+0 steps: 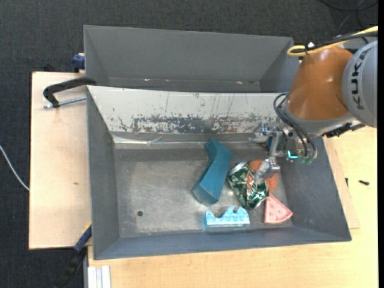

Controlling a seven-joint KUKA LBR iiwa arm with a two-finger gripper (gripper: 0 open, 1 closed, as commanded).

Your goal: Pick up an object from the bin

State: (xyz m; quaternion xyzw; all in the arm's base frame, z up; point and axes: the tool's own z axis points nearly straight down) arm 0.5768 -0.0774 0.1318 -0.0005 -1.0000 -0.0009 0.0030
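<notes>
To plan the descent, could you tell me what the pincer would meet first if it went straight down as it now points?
Probably the small orange piece right under the pincer, beside the crumpled green wrapper; depth is hard to judge.

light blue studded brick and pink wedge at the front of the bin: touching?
Apart. The camera view shows a strip of bare grey bin floor between the light blue brick and the pink wedge.
</notes>
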